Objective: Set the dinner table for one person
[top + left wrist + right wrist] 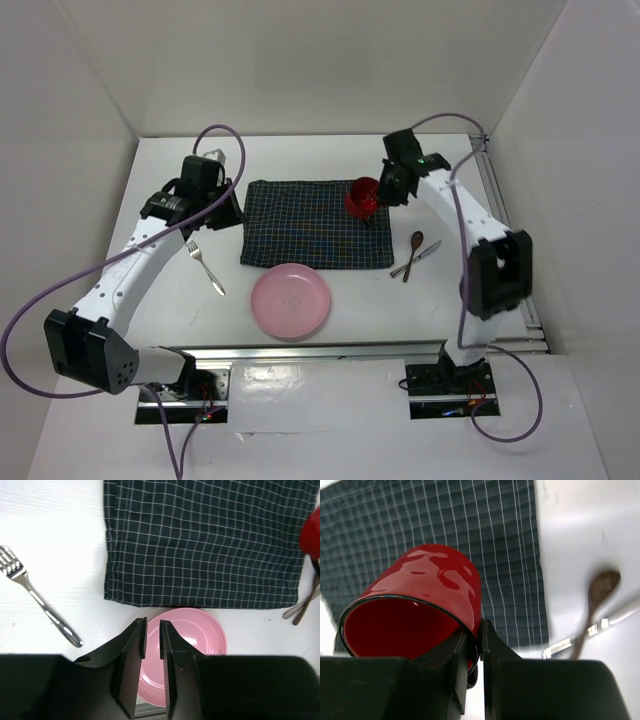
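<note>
The white dinner table (170, 300) holds a dark navy checked cloth (300, 225) at its middle. My right gripper (376, 200) is shut on the rim of a red mug (360, 197) and holds it tilted above the cloth's far right corner. In the right wrist view the mug (420, 590) lies on its side with its mouth toward the camera, and my gripper (474, 627) pinches its wall. My left gripper (228, 205) hovers at the cloth's left edge. Its jaws stand a narrow gap apart with nothing between them (152, 622).
A pink plate (290, 301) lies in front of the cloth. A fork (205, 264) lies to the plate's left. A wooden spoon (413, 250) and a knife (424, 252) lie crossed to the right of the cloth. White walls enclose the table.
</note>
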Controlling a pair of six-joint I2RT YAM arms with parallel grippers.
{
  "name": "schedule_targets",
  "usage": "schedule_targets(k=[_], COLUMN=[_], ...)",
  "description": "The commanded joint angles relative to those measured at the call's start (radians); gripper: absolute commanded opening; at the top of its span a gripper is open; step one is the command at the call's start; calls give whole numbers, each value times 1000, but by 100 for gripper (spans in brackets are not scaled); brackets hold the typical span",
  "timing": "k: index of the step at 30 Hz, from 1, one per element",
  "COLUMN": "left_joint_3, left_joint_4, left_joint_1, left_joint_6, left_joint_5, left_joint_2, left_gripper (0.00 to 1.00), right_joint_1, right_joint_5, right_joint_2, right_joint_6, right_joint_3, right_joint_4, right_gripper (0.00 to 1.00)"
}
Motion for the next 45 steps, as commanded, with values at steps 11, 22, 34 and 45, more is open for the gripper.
schedule_targets(k=[11, 22, 34, 45], left_joint_3=[7, -24, -103, -171], left_joint_4=[-107, -125, -159, -58], left_joint_1=[18, 18, 68, 258], left_joint_6=[-24, -24, -80, -131], left_joint_5=[-84, -159, -232, -151], left_joint_2=[-9, -18, 74, 283], left_gripper=[39, 39, 61, 64], right_joint_1=[-46, -105, -105, -105], right_joint_5=[113, 86, 67, 46], right_joint_2=[540, 531, 494, 176], right_joint_6=[-44, -26, -46, -115], right_joint_3=[611, 509, 545, 368], right_joint_4=[-77, -28, -46, 13], right_gripper=[0, 0, 98, 100])
